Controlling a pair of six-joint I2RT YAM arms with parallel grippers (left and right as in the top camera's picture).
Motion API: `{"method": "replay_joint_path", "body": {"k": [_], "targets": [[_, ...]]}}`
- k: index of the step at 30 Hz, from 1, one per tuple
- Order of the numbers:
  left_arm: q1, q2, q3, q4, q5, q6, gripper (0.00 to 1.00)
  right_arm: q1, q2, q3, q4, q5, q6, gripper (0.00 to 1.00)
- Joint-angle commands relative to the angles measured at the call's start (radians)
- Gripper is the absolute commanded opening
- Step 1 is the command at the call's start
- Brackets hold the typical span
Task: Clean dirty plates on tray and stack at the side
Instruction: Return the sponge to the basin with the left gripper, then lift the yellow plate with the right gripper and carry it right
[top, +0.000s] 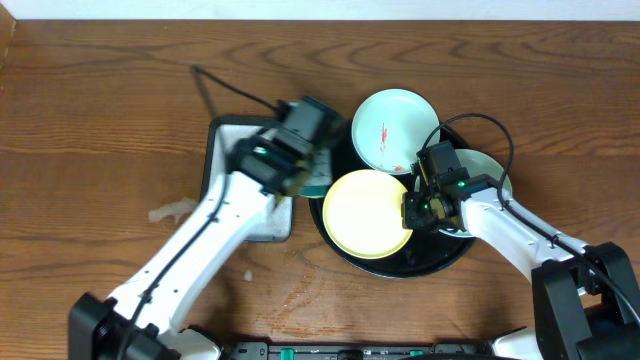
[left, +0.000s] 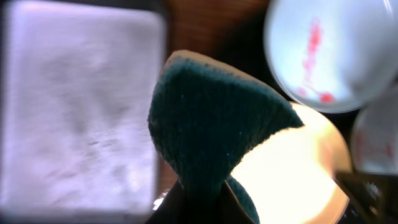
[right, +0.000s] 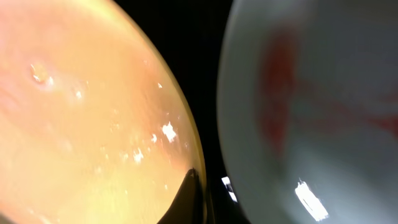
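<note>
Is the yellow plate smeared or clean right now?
Looks clean: the yellow plate shows no red marks from overhead, only small wet glints in the right wrist view.

A brown wooden table (top: 100, 120) with clear grain fills the overhead view. On it, left of centre, lies a rectangular silver-grey metal tray (top: 220, 160) with rounded corners; the left wrist view shows its floor as pale and blurred. A dark teal-green sponge (left: 211, 118) with a paler edge is pinched into a wedge, near the metal tray's right side. A small pale crumpled scrap (top: 172, 211) lies on the wood just left of that tray.
</note>
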Motion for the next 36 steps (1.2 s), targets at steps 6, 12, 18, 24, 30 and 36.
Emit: {"method": "replay_joint_path", "body": {"k": [6, 12, 18, 24, 30, 36], "targets": [[0.255, 0.012, -0.131, -0.015, 0.086, 0.068, 0.13, 0.024, -0.103, 0.144, -0.212, 0.192, -0.112, 0.01], [0.343, 0.008, -0.158, -0.004, 0.123, 0.116, 0.46, 0.123, -0.199, 0.217, -0.254, 0.401, -0.111, 0.01], [0.364, -0.033, -0.157, -0.004, 0.21, 0.122, 0.57, 0.245, -0.231, 0.243, -0.254, 0.644, -0.163, 0.01], [0.364, -0.133, -0.157, -0.006, 0.231, 0.122, 0.65, 0.381, -0.231, 0.269, -0.255, 0.921, -0.235, 0.01], [0.364, -0.235, -0.157, -0.009, 0.23, 0.122, 0.73, 0.513, -0.233, 0.286, -0.257, 1.035, -0.278, 0.01], [0.364, -0.254, -0.157, -0.008, 0.23, 0.122, 0.81, 0.6, -0.245, 0.303, -0.266, 1.133, -0.28, 0.01]]}}
